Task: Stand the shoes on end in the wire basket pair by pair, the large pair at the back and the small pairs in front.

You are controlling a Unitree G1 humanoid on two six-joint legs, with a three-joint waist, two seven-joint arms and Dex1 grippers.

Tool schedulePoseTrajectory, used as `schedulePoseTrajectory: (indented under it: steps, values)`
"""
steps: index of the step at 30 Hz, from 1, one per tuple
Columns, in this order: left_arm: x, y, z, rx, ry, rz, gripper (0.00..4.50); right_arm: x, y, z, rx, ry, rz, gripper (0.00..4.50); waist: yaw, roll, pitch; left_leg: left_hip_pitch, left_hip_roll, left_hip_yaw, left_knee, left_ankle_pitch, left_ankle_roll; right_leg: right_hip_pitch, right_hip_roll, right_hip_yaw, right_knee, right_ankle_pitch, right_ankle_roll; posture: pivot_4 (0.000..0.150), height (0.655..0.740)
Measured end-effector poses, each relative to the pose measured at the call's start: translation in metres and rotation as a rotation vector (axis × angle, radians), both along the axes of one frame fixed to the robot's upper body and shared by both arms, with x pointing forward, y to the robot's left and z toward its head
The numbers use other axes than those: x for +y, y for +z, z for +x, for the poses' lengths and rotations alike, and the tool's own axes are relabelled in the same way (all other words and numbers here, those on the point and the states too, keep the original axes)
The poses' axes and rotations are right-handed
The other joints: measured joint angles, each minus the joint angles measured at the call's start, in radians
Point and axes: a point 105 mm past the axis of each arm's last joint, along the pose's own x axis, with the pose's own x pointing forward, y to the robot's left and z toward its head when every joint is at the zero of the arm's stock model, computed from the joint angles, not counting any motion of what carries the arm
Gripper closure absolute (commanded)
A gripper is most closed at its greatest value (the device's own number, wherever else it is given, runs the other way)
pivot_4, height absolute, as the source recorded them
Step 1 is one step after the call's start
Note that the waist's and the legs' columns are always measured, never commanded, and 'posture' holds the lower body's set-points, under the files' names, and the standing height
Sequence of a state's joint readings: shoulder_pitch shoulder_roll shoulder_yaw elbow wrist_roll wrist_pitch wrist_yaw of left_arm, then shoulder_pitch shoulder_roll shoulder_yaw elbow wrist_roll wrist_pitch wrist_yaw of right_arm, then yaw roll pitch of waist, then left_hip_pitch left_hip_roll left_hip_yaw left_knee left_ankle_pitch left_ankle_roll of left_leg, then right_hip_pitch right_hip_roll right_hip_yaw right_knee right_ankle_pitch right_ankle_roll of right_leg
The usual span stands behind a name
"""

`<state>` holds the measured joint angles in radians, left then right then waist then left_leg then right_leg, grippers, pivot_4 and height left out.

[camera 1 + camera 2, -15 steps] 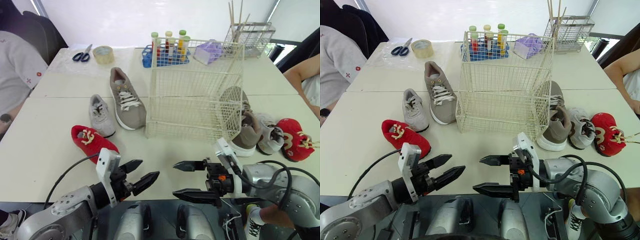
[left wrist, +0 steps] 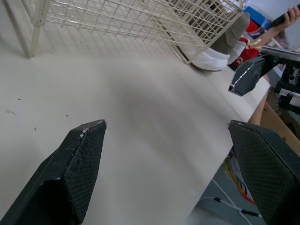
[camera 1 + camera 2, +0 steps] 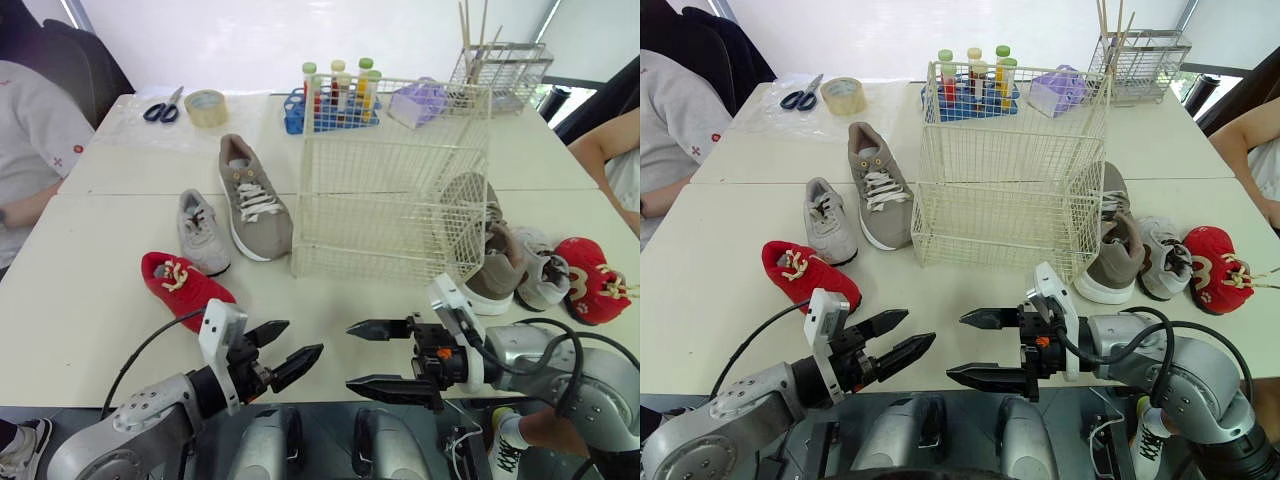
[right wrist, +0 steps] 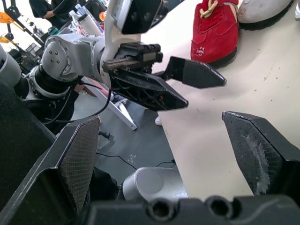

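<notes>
Left eye view: wire basket (image 3: 390, 180) stands empty, shoes (image 3: 200, 232) lying on the surface (image 3: 100, 290) at both its sides. Left hand (image 3: 300, 338) and right hand (image 3: 350, 355) gape empty before it; the large taupe shoe (image 3: 255, 200) probably goes first.

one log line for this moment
left gripper: open, empty | right gripper: open, empty | wire basket: empty | shoes: six, all on table
</notes>
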<state>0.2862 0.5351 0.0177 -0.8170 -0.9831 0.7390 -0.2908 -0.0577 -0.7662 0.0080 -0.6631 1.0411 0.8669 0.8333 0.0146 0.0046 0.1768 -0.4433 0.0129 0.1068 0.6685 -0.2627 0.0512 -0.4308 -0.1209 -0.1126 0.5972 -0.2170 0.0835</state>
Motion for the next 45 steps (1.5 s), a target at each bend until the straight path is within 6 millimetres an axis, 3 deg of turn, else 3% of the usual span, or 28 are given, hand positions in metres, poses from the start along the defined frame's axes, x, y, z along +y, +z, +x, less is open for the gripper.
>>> schedulePoseTrajectory:
  steps: [14, 22, 26, 30, 32, 35, 38, 42, 45]
  values:
    - [0.003, 0.002, 0.003, -0.019, 0.02, -0.028, 0.18, -0.006, 0.004, 0.001, -0.004, 0.034, -0.02, 0.0, 0.0, 0.0, 0.0, 0.001, 0.0, 0.0, -0.001, 0.0, 0.0, 0.002, 0.001, -0.001, -0.001, 0.0, 0.0, 0.15, 0.7371]
    - [0.0, 0.019, -0.008, -0.053, -0.003, -0.021, 0.18, -0.007, 0.011, -0.003, 0.033, 0.068, -0.01, 0.0, 0.0, 0.0, 0.0, 0.001, 0.0, 0.0, -0.001, 0.001, 0.0, 0.004, 0.001, -0.001, 0.0, 0.0, 0.0, 0.15, 0.7371]
    - [0.008, 0.041, 0.006, -0.14, -0.008, -0.02, 0.18, -0.015, 0.033, -0.008, 0.034, 0.149, -0.073, 0.0, 0.001, 0.0, 0.0, 0.002, 0.0, 0.0, 0.0, 0.001, 0.0, 0.003, 0.001, -0.001, 0.0, 0.001, -0.001, 0.15, 0.7371]
    - [0.017, 0.057, 0.004, -0.161, -0.063, -0.016, 0.18, -0.025, 0.059, -0.01, 0.039, 0.193, -0.077, 0.0, -0.002, 0.0, 0.0, 0.0, 0.0, 0.0, 0.0, 0.002, 0.002, 0.005, 0.002, -0.001, 0.0, 0.001, -0.001, 0.15, 0.7371]
    - [0.022, 0.067, -0.003, -0.153, -0.155, 0.009, 0.18, -0.031, 0.084, -0.004, 0.003, 0.202, -0.059, 0.0, -0.002, 0.0, 0.002, 0.0, 0.0, 0.0, 0.0, 0.003, 0.002, 0.004, 0.002, -0.001, 0.002, 0.001, -0.001, 0.15, 0.7371]
    - [0.035, 0.092, -0.005, -0.203, -0.228, 0.058, 0.18, -0.042, 0.138, 0.009, -0.142, 0.177, -0.001, 0.0, -0.002, 0.003, 0.002, 0.002, 0.0, 0.0, 0.0, 0.002, -0.001, 0.002, 0.002, -0.002, 0.001, 0.001, -0.001, 0.15, 0.7371]
    - [0.043, 0.109, -0.002, -0.246, -0.272, 0.11, 0.18, -0.043, 0.171, 0.027, -0.3, 0.118, -0.035, 0.0, -0.002, 0.003, 0.003, 0.002, 0.0, 0.001, 0.0, 0.001, -0.002, 0.001, 0.002, -0.002, -0.001, 0.001, -0.001, 0.15, 0.7371]
    - [0.038, 0.118, -0.005, -0.277, -0.341, 0.157, 0.18, -0.046, 0.169, 0.054, -0.427, 0.041, -0.245, 0.0, -0.003, 0.003, 0.003, -0.002, -0.001, 0.005, -0.002, 0.004, -0.006, -0.001, 0.003, 0.0, 0.0, 0.001, 0.0, 0.15, 0.7371]
    - [0.034, 0.122, -0.005, -0.303, -0.365, 0.163, 0.18, -0.044, 0.161, 0.06, -0.449, 0.069, -0.337, 0.0, -0.004, 0.003, 0.003, -0.003, -0.001, 0.007, -0.002, 0.006, -0.003, -0.001, 0.003, 0.001, 0.001, 0.003, 0.002, 0.15, 0.7371]
